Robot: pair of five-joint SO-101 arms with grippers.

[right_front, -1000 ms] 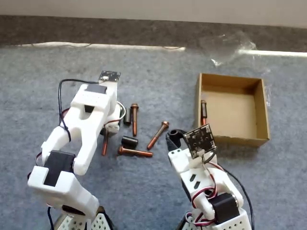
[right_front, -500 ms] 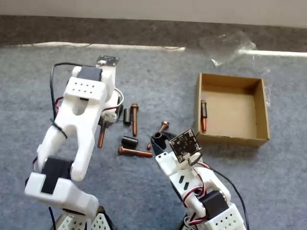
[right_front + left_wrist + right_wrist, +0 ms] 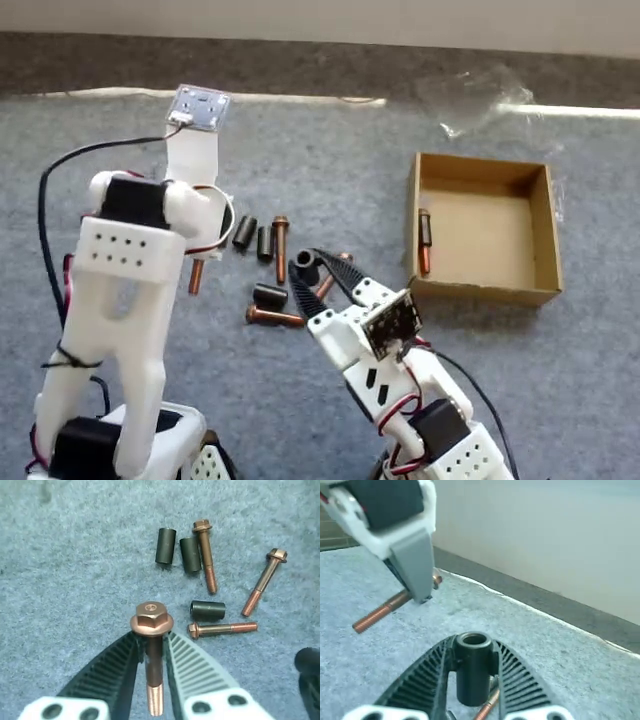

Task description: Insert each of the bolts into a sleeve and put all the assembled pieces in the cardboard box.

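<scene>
Left claw [image 3: 153, 636] clenched on a bolt [image 3: 154, 667], head past the tips. Right claw [image 3: 472, 647] grasps a sleeve [image 3: 471, 672] between its fingers.

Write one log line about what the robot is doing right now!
left fingers: shut on bolt | right fingers: shut on sleeve | cardboard box: one assembled piece | loose bolts: three | loose sleeves: three

Copper bolts [image 3: 205, 555], black sleeves [image 3: 165, 545], brown cardboard box [image 3: 548, 230], mottled grey table [image 3: 330, 150], white arms [image 3: 120, 300]
</scene>
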